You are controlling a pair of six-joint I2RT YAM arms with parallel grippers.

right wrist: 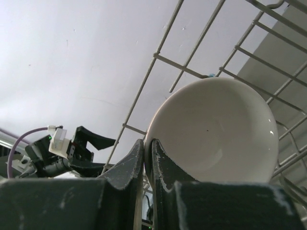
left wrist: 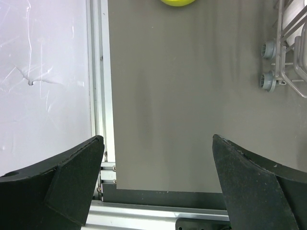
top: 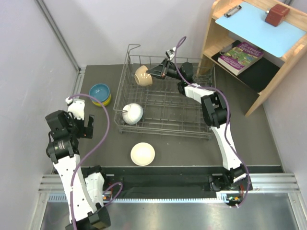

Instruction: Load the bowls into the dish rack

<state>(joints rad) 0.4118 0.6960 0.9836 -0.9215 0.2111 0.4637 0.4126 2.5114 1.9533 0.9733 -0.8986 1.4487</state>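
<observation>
Right end effector [right wrist: 147, 153] closed to a narrow gap, pinching the rim of a small, round, glossy beige-tan bowl [right wrist: 216, 129], one finger on each side of the rim. Bowl tipped on its side and held inside the large rectangular grey wire dish rack [top: 163, 131], at the far left corner. Unclear whether touching the wires.

Inside the rack, toward the near left: a small round white bowl [top: 133, 113], also tipped on its side.

On the dark grey counter [top: 192, 148], just in front of the rack: a small round pale beige bowl [top: 143, 154], upright.

On the counter left of the rack: a small round blue bowl [top: 99, 89] nested in a yellow-green bowl [top: 106, 100].

Left end effector [left wrist: 157, 143] spread wide, holding nothing, hovering over the counter near its left edge, apart from every bowl.

Right of the rack: a light wooden shelf unit [top: 211, 38].
</observation>
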